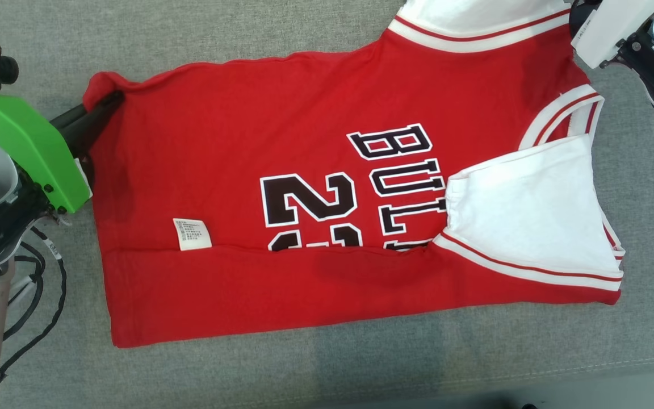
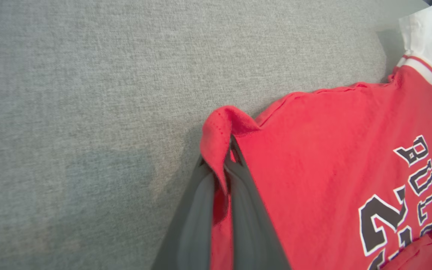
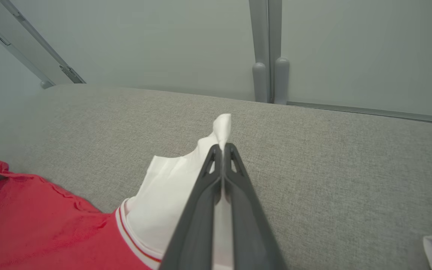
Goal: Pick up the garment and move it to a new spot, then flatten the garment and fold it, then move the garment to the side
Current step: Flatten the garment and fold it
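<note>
The garment [image 1: 304, 187] is a red jersey with white sleeves and black lettering, spread on the grey cushion with its near edge folded over. My left gripper [image 1: 112, 101] is shut on the jersey's far hem corner at the left. In the left wrist view its fingers [image 2: 238, 210] pinch that red corner [image 2: 218, 131], which curls over the tips. My right gripper [image 3: 222, 148] is shut on the white sleeve [image 3: 171, 195], a tip of white cloth poking past its fingertips. The right arm's white casing [image 1: 616, 28] shows at the head view's top right.
A grey fabric cushion [image 1: 361, 363] lies under everything, with its seam and front edge at the lower right. A pale wall with a grey post [image 3: 268, 48] stands behind the cushion. Black cables [image 1: 43, 295] hang by my left arm.
</note>
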Motion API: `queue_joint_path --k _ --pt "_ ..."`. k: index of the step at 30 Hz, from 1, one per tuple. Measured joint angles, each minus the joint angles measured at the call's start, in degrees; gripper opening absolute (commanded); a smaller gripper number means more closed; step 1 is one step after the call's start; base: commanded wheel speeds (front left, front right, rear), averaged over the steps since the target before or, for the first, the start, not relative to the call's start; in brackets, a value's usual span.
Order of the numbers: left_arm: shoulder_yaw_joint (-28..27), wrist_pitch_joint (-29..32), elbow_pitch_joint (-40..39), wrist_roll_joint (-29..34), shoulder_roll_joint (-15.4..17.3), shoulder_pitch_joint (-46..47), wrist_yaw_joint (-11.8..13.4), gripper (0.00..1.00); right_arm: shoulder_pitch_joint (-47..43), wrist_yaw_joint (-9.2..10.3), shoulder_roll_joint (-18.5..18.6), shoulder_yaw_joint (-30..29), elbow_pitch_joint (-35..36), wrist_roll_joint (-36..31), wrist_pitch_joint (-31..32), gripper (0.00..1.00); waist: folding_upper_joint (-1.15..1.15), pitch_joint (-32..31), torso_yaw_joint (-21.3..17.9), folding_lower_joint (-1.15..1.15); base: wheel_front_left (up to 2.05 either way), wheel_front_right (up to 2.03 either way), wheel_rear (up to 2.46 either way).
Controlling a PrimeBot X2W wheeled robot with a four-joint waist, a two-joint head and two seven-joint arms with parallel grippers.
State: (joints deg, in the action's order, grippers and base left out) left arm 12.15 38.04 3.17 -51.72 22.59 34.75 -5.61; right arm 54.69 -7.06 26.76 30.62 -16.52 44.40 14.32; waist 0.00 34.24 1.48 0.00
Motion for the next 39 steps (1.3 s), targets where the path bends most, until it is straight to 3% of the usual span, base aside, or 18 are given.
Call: queue_joint_path --k 28,39 --pt "-1.2 -11.9 1.8 1.9 -1.8 -12.5 -0.9 0.00 -19.7 -0.01 4.3 1.5 10.3 5.6 -8.8 0.00 0.00 -8.4 -2.4 0.00 0.00 0.00 0.00" --pt "-2.4 -16.0 1.9 3.1 -1.0 -13.0 -1.0 0.00 -22.0 -0.01 6.6 -0.5 14.0 6.2 -10.0 0.00 0.00 -9.1 -2.9 -0.01 0.00 0.00 0.00"
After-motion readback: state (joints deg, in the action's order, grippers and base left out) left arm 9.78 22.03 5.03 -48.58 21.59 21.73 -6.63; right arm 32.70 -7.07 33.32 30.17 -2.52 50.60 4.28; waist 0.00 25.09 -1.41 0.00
